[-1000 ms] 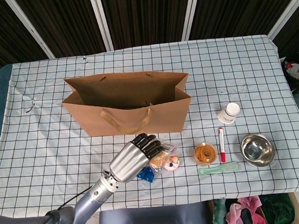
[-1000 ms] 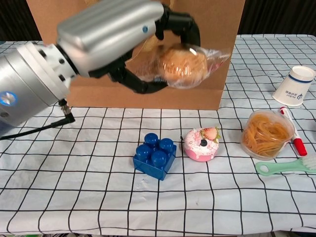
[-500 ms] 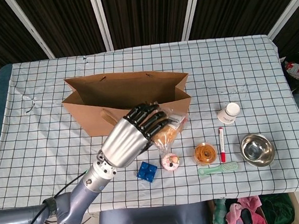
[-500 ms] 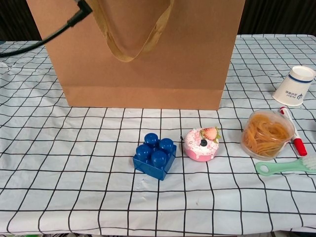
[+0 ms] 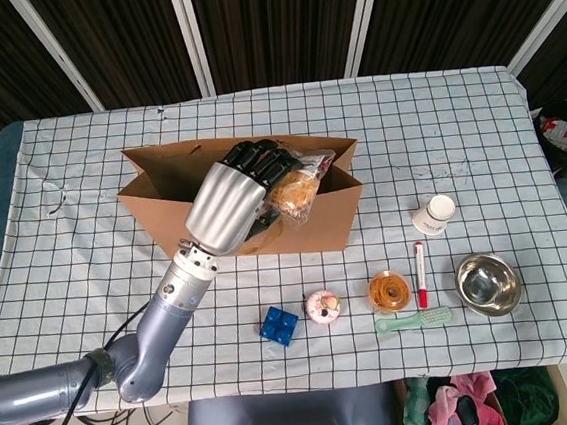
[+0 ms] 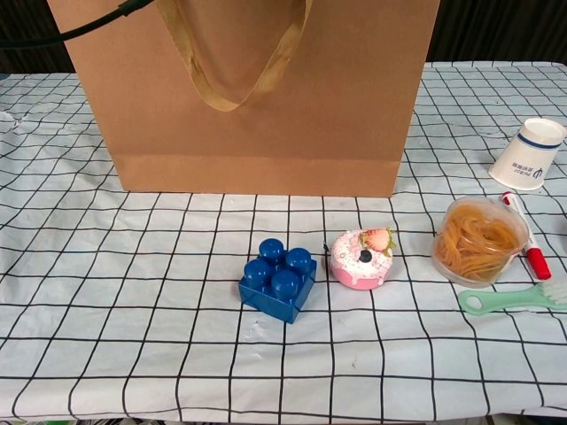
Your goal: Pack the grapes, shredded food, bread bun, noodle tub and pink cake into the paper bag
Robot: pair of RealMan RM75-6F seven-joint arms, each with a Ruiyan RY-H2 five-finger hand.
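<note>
While the left hand (image 5: 230,200) hangs over the open mouth of the paper bag (image 5: 334,213), its fingers are curled around the bread bun (image 5: 293,189), which sits in a clear wrapper just above the bag's front edge. The right hand is nowhere to be seen. In front of the bag, on the checked surface (image 5: 100,290), a blue toy brick (image 6: 277,279) lies just beside the pink cake (image 6: 361,258), the two apart. Off to the side are the noodle tub (image 6: 479,240), a red marker (image 5: 420,274), a green brush (image 6: 509,298), an upturned paper cup (image 6: 530,153) and a steel bowl (image 5: 487,283). Nothing stands between hand and bag opening. Half a second ago the hand and bun were lower, before the bag's front wall; now they are up over the opening. The things on the surface have not shifted.
</note>
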